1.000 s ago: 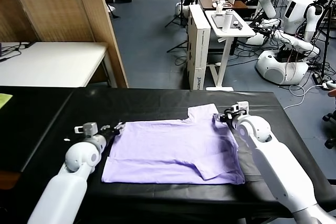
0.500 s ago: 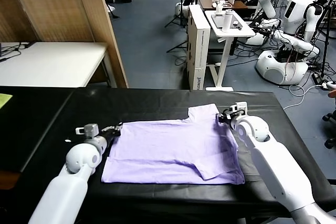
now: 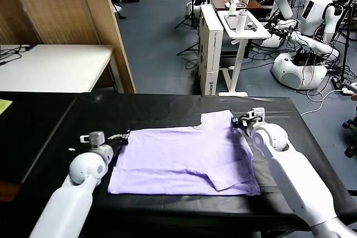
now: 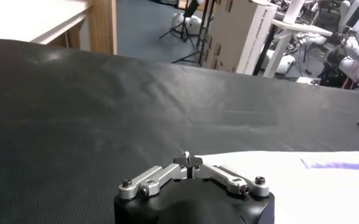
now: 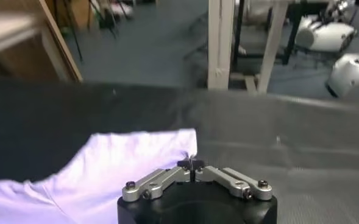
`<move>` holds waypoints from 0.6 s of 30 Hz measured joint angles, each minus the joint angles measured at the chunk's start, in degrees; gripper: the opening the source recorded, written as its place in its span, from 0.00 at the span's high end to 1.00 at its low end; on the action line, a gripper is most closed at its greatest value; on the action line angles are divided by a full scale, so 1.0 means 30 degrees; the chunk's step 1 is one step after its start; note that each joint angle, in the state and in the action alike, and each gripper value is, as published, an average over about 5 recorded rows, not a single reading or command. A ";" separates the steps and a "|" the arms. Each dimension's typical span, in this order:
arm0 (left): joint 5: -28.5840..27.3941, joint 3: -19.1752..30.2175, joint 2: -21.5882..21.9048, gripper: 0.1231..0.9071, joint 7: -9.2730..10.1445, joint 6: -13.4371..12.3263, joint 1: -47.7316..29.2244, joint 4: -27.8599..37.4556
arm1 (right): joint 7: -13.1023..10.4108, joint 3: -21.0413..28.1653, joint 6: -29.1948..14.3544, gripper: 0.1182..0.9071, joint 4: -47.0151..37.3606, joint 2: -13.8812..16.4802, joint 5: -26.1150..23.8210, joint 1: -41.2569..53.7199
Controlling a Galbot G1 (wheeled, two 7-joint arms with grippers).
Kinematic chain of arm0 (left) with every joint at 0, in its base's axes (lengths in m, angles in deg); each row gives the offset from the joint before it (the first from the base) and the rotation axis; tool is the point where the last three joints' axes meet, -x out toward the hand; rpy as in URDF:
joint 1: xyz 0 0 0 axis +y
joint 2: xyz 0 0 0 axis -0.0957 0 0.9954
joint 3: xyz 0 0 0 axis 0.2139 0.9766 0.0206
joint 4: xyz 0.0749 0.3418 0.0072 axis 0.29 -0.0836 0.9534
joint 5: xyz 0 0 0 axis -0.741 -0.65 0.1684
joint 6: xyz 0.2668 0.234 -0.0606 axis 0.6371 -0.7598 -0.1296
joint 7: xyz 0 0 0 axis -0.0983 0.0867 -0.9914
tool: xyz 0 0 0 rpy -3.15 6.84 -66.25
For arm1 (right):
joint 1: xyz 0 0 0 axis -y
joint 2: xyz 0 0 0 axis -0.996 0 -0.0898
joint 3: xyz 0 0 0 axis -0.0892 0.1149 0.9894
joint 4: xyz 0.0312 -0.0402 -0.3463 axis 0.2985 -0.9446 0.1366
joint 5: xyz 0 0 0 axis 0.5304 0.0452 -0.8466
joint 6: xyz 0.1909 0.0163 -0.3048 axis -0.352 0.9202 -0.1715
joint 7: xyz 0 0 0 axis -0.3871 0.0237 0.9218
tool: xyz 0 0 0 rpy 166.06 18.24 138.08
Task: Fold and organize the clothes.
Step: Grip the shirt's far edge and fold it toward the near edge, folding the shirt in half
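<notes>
The T-shirt (image 3: 187, 159) lies flat on the table (image 3: 167, 110), near its front edge. The left hand (image 3: 120, 137) sits at the shirt's far left corner — the right hand (image 3: 239, 121) at its far right corner, by the sleeve.

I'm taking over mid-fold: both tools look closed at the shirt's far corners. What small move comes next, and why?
Probably lift both tools slightly together. The left tool and right tool are shut at the far edge of the T-shirt, which lies flat on the black table; raising the edge first lets it fold toward the near hem without dragging.
</notes>
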 joint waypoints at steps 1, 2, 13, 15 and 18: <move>0.0057 -0.0070 0.0053 0.97 0.0006 -0.0018 0.0105 -0.0203 | -0.0008 -0.0122 0.0012 0.97 0.0289 0.0125 0.0022 -0.0191; 0.0118 -0.0151 0.0111 0.97 0.0014 -0.0034 0.0222 -0.0433 | -0.0017 -0.0249 0.0045 0.97 0.0590 0.0250 0.0045 -0.0401; 0.0634 -0.1337 0.0828 0.97 0.0228 -0.0138 0.2510 -0.4002 | -0.0363 -0.2306 0.0923 0.97 0.5297 0.1948 0.0621 -0.4049; 0.0641 -0.1582 0.0871 0.97 0.0271 -0.0167 0.3024 -0.4730 | -0.0424 -0.2736 0.1195 0.97 0.6266 0.2304 0.0625 -0.4982; 0.0471 -0.1878 0.0830 0.97 0.0268 -0.0327 0.3958 -0.5798 | -0.0610 -0.3327 0.1665 0.97 0.7559 0.2740 0.0624 -0.6371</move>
